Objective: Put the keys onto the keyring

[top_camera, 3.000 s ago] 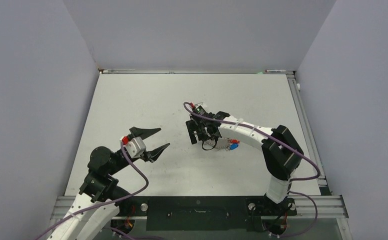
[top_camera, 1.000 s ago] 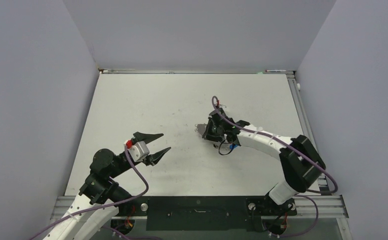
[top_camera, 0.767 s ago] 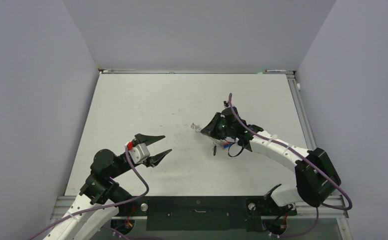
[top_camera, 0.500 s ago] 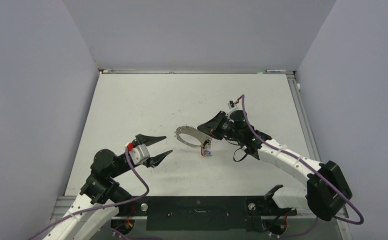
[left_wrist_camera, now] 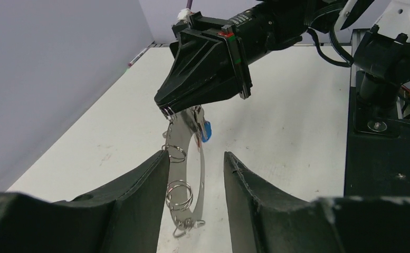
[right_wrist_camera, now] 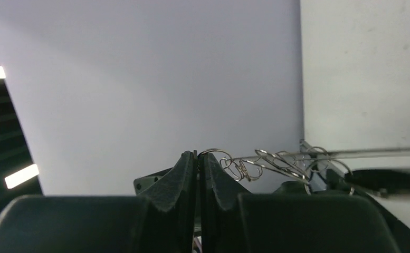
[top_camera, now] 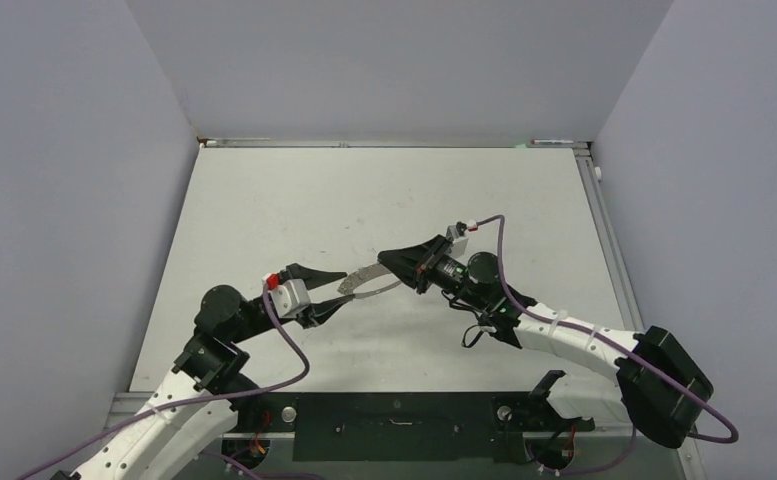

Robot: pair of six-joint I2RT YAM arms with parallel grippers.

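Observation:
My right gripper (top_camera: 384,258) is shut on one end of the keyring (top_camera: 368,281), a thin silver loop held above the table and reaching left. In the left wrist view the keyring (left_wrist_camera: 181,138) hangs below the right gripper (left_wrist_camera: 167,108), with small wire rings strung along it. A blue-headed key (left_wrist_camera: 207,130) dangles near its top. My left gripper (top_camera: 346,287) is open, one finger on each side of the loop's free end. The left finger (left_wrist_camera: 139,200) is close to the small rings; the right finger (left_wrist_camera: 250,200) stands apart. In the right wrist view the pads (right_wrist_camera: 192,168) pinch the keyring (right_wrist_camera: 350,153).
The white table (top_camera: 264,200) has grey walls on three sides and a metal rail (top_camera: 604,220) along its right edge. The right arm's black base plate (left_wrist_camera: 387,158) lies at the near edge. Purple cables trail along both arms.
The right arm has swung left with the keyring, lifting it off the table toward the left gripper. The left gripper has moved right and narrowed round the ring's free end.

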